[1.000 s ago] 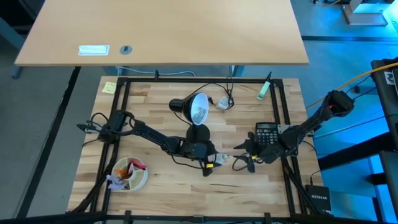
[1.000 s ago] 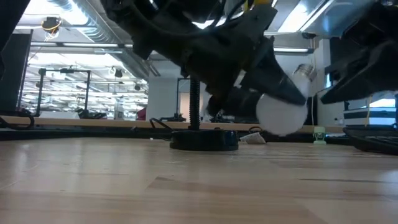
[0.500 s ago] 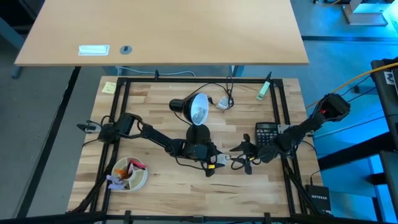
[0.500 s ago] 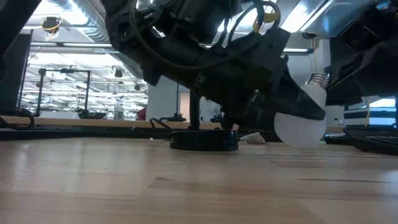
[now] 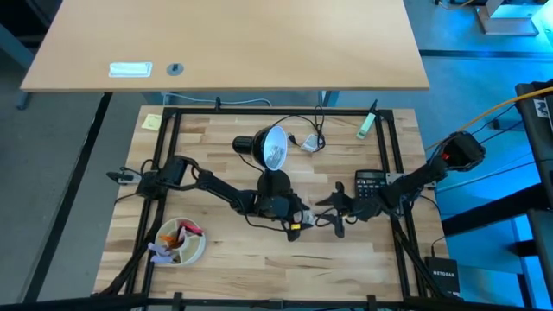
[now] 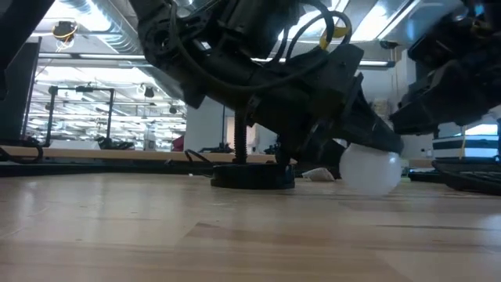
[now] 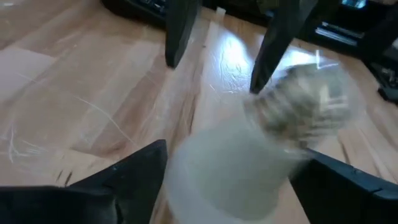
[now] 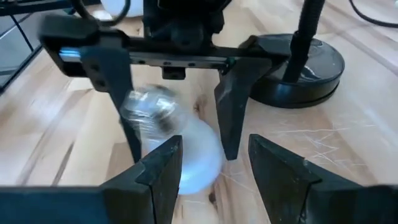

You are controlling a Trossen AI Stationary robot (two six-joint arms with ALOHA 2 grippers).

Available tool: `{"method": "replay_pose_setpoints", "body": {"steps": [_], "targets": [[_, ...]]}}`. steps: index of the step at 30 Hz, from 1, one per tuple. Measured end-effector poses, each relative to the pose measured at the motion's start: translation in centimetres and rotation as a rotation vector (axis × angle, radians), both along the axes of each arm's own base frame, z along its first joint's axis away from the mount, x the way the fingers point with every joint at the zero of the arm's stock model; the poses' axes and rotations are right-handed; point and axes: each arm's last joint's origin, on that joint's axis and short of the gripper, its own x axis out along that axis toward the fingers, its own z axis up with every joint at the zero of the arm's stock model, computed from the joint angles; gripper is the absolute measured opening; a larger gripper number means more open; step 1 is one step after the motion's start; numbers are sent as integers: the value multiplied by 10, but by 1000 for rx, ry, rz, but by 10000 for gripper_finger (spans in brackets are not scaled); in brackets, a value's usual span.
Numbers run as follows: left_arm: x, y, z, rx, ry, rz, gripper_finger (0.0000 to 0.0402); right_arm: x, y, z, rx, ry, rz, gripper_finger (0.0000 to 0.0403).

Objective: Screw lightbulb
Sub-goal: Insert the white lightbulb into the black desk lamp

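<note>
The white lightbulb (image 7: 230, 168) shows blurred between the two fingers of my left gripper (image 7: 233, 162), its metal screw base (image 7: 301, 99) pointing away from the wrist. In the right wrist view the bulb (image 8: 193, 152) lies slantwise in the wide gap of the open left gripper. In the low view the bulb (image 6: 372, 168) is down at the table top. My right gripper (image 8: 214, 168) is open and empty, facing the bulb from the table's right (image 5: 333, 216). The black desk lamp (image 5: 272, 149) stands behind, its shade turned up. My left gripper has its fingers (image 8: 231, 106) on either side of the bulb, coming level from the table's left. The bulb is blurred and narrower than the gap. I cannot tell whether a finger touches it.
The lamp's round base (image 5: 275, 183) stands just beyond the grippers. A calculator (image 5: 371, 183) lies at the right, a bowl of small things (image 5: 180, 242) at the near left. A cable (image 5: 307, 130) and a green object (image 5: 367, 125) lie at the far edge.
My left gripper has carried the bulb toward the table's right and down. The bulb, earlier tilted with its screw base up, now sits lower, at the table top. My right gripper has moved toward the table's left, close to the bulb.
</note>
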Motion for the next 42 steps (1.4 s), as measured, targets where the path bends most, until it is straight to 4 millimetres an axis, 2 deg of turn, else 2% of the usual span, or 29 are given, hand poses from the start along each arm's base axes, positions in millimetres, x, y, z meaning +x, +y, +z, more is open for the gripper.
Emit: {"method": "replay_pose_setpoints", "body": {"steps": [7, 15, 24, 27, 34, 42], "targets": [[-1, 0, 4, 21, 0, -14, 332, 8, -5, 5, 17, -7, 15, 188], [-3, 0, 29, 36, -41, -23, 332, 13, -2, 5, 7, 0, 22, 188], [-8, 1, 40, 24, 11, -22, 333, 29, 6, 0, 12, 32, 13, 188], [-12, 0, 40, 0, 74, -12, 333, 35, 9, -1, 10, 34, 12, 188], [-25, -7, 23, -21, 273, 21, 333, 38, 10, -6, -4, 65, 14, 188], [-27, -6, 20, -12, 299, 20, 333, 36, 10, -6, -35, 92, 60, 188]]}}
